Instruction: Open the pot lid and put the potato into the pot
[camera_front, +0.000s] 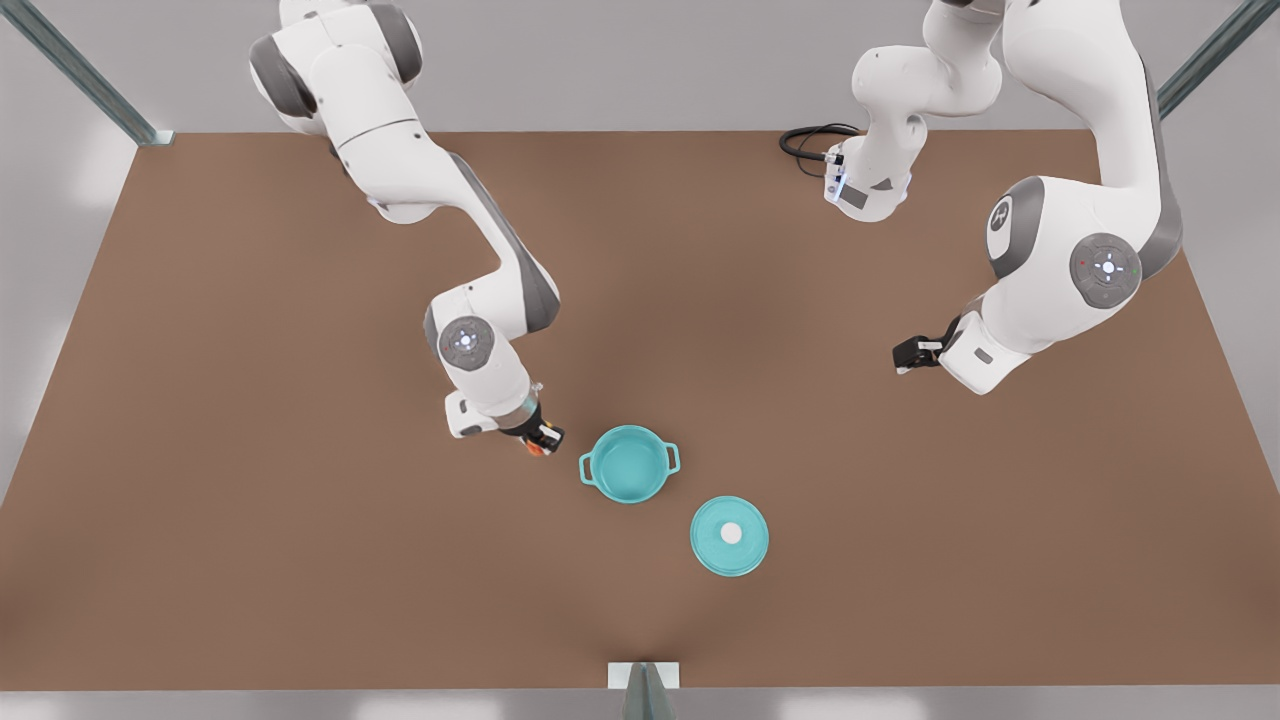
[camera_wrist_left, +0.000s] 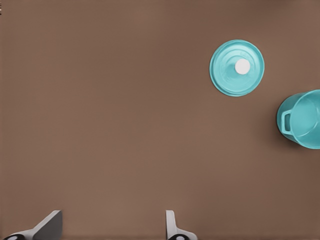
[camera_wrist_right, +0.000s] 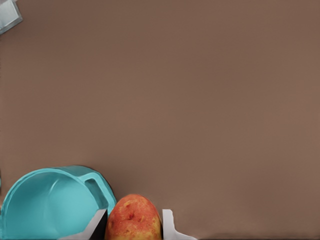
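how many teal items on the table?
2. The round two-handled teal pot sits open mid-table; the flat teal lid with white knob lies apart from it, toward the front view's right. None seem hidden.

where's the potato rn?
In the right gripper, which is shut on the potato. In the front view the potato sits just to the left of the open pot, not yet inside it.

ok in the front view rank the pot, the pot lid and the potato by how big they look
1. The pot and the pot lid look about equally wide, so they stay unranked.
2. The potato, by far the smallest, a bit of orange in the right tool. The left tool waits open.
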